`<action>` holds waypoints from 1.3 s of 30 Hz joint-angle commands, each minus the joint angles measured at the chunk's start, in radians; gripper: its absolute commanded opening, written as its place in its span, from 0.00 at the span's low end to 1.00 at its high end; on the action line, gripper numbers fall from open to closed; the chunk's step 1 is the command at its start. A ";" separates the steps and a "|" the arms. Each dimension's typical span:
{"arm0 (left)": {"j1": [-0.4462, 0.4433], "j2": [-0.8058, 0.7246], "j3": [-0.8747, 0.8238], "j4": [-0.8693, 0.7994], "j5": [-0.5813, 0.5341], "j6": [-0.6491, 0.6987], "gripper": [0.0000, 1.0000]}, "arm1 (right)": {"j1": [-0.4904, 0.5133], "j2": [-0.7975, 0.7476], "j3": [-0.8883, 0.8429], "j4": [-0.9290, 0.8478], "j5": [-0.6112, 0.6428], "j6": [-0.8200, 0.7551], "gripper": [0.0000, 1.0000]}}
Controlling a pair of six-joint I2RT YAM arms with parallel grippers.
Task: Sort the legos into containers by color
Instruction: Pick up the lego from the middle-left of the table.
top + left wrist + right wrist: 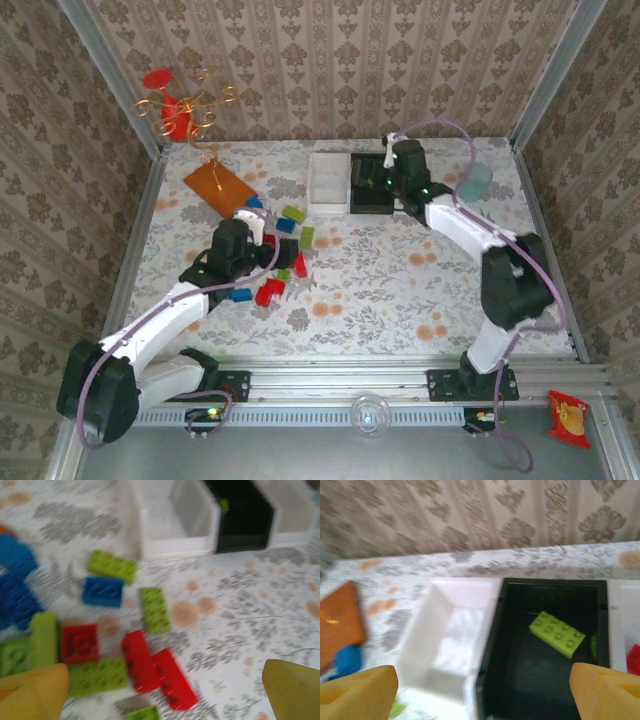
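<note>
Over the black bin, right gripper has its jaws spread wide with nothing between them. Reads as a drop-off, so black looks like the green bin. Lime green brick lies on the bin floor, studs up, long axis diagonal from far-left to near-right. Left gripper gapes fully above the loose legos, probably lining up the next pick.

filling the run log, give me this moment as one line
left hand: open over loose bricks | right hand: open over black bin | black bin: green brick inside
</note>
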State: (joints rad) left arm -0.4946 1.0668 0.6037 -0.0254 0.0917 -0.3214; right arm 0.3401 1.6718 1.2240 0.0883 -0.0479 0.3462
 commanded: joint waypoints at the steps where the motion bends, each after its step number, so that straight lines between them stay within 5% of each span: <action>1: 0.072 -0.030 -0.020 -0.140 -0.016 -0.030 1.00 | 0.042 -0.111 -0.174 0.004 -0.089 0.036 0.90; 6: 0.124 0.013 -0.003 -0.166 -0.052 -0.022 0.99 | 0.103 -0.263 -0.324 -0.109 -0.003 -0.076 0.91; 14: 0.262 0.231 0.088 -0.096 -0.100 -0.040 0.95 | 0.142 -0.358 -0.478 0.065 0.021 -0.065 0.91; 26: 0.345 0.513 0.250 -0.148 -0.082 0.012 0.66 | 0.173 -0.432 -0.534 0.072 0.060 -0.070 0.91; 39: 0.376 0.603 0.301 -0.163 -0.040 -0.007 0.44 | 0.174 -0.409 -0.521 0.060 0.048 -0.061 0.91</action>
State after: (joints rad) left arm -0.1337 1.6550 0.8799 -0.1589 0.0261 -0.3206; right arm 0.5114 1.2594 0.7002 0.1326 -0.0113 0.2909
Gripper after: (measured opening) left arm 0.443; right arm 0.910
